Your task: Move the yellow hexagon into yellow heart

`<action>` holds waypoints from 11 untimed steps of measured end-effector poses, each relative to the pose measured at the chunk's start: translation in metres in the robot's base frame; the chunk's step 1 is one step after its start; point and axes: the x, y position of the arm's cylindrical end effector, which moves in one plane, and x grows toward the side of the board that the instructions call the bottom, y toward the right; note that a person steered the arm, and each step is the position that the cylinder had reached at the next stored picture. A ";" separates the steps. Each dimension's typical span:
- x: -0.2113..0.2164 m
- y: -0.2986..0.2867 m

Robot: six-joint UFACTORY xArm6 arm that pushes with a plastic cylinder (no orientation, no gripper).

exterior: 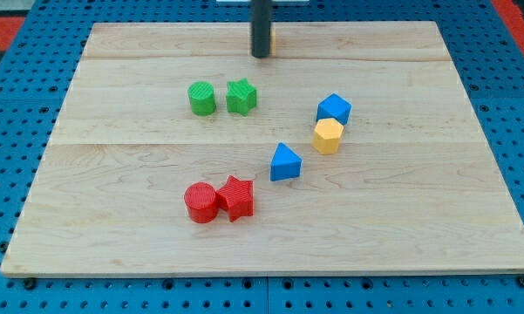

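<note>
My tip point(260, 55) rests near the view's top edge of the table point(139, 227), right beside a block mostly hidden behind the rod; there is no claw on this rod, so nothing is open, closed or gripping, and the tip touches nothing. The yellow hexagon point(328, 136), the thing to be moved, sits toward the view's right of the table's middle and serves here as the landmark. Touching it on the side toward the view's top is a blue block point(334, 108), its shape hard to make out. Toward the view's bottom-left of the hexagon, just apart, stands a blue triangle point(285, 163). Farther the same way lie a red star point(236, 197) and a red cylinder point(200, 202), pressed together. Toward the view's top-left of the hexagon, a green star point(241, 96) and a green cylinder point(201, 98) stand side by side. I can find no yellow heart; a sliver of orange shows just behind the rod, too hidden to name. The tip's distance from the hexagon suggests the push has not begun. The table is pale planked wood, lying on a blue pegboard point(35, 288) with a red patch point(0, 26) in the view's top-left corner.
</note>
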 end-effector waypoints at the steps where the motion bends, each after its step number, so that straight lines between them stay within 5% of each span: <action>1: 0.000 0.076; 2: -0.013 0.085; 3: 0.021 0.202; 4: 0.108 0.272; 5: 0.190 0.255; 7: 0.232 0.169; 9: 0.162 0.052; 11: 0.124 0.071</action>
